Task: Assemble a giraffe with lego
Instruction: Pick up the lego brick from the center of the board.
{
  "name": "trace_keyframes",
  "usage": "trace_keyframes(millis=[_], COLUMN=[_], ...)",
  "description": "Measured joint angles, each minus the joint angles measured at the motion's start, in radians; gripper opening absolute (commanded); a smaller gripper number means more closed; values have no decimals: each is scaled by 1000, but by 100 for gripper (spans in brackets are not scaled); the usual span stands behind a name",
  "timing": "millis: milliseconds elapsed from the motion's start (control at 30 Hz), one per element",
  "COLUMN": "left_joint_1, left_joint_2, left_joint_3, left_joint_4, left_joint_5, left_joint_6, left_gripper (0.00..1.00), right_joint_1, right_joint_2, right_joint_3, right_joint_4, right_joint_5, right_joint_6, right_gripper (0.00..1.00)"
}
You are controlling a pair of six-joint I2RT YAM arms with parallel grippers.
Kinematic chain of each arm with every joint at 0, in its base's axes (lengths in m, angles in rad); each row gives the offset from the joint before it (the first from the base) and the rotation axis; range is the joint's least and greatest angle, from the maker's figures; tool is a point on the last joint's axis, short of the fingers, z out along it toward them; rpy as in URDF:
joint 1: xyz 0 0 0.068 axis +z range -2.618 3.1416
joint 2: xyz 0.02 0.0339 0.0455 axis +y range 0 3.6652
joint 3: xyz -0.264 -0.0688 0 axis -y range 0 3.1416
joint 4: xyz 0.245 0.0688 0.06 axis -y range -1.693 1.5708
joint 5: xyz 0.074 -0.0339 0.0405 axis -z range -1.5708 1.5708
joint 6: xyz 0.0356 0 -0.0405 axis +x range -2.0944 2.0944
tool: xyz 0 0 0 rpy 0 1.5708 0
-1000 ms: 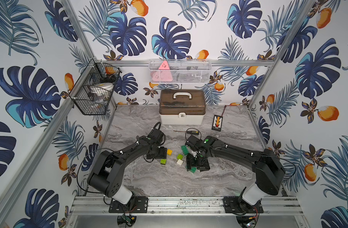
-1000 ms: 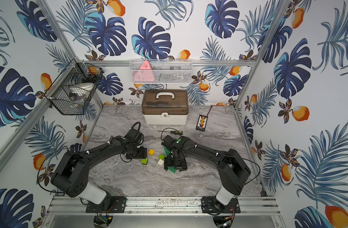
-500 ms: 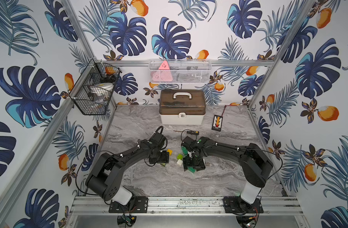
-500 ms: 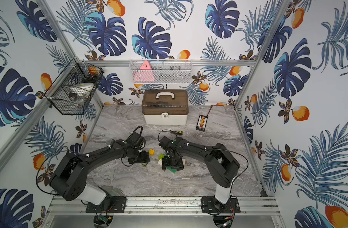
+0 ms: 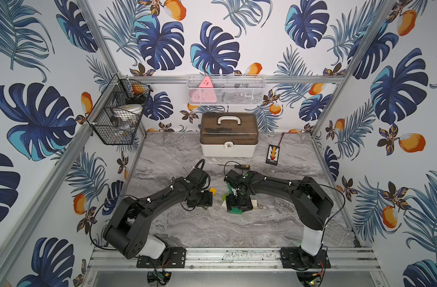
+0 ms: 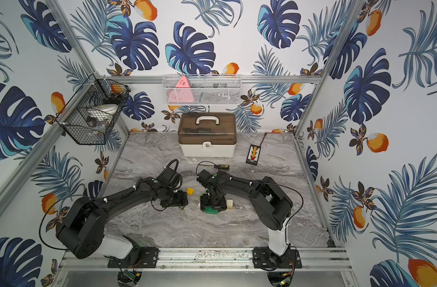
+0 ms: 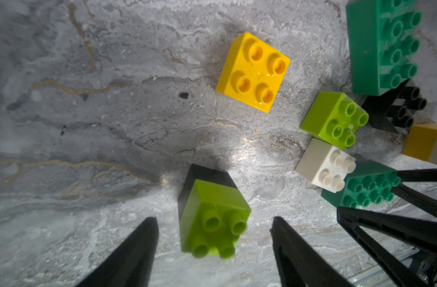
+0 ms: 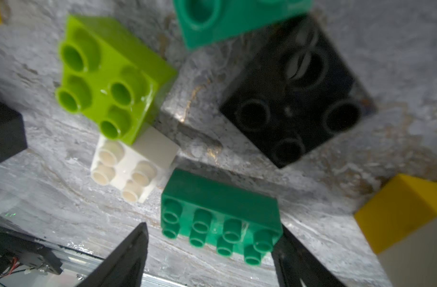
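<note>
Left hand (image 7: 213, 220) spread wide, lime brick (image 7: 213, 211) dead between its fingers; right hand (image 8: 213, 226) wide too, long green brick (image 8: 219, 213) lying lengthwise across its gap.

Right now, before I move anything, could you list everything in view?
Lime bricks: two, lime, table; one between left jaws.
Green bricks: two, dark green, table; one between right jaws.
Yellow brick: one, yellow, table centre.
White brick: one, white, beside lime brick.
Black bricks: two, black, one near green bricks, one under the lime brick between left jaws.
Joined pieces: two, yellow-white and lime-black, table.
Screwdriver: one, black-yellow, behind arms.
Box: one, white, brown lid, table back.
Card: one, black, beside box.
Baskets: two, black and white, walls.
Arms: two, black, jaws open.
</note>
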Motion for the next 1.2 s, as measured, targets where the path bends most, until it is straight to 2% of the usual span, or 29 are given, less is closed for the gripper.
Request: trace_keyframes(millis=[400, 567, 767, 1067, 1200], left_joint_1=[0, 0, 0, 0, -1], left_joint_2=[-34, -36, -17, 65, 74], left_joint_3=[-16, -19, -10, 8, 9], left_joint_4=[-18, -19, -15, 26, 45], left_joint_5=[-26, -33, -33, -28, -17], left_joint_6=[-11, -19, -18, 12, 25], left_gripper=[78, 78, 78, 78, 77], right_joint_1=[13, 20, 20, 21, 20], right_joint_2=[28, 32, 31, 19, -30], right_joint_3=[9, 5, 3, 6, 16], right_joint_4=[1, -1, -3, -9, -45], right_joint_5=[54, 80, 83, 98, 128], right_joint_6=[-28, -32, -31, -35, -35], right_gripper=[77, 68, 49, 46, 46])
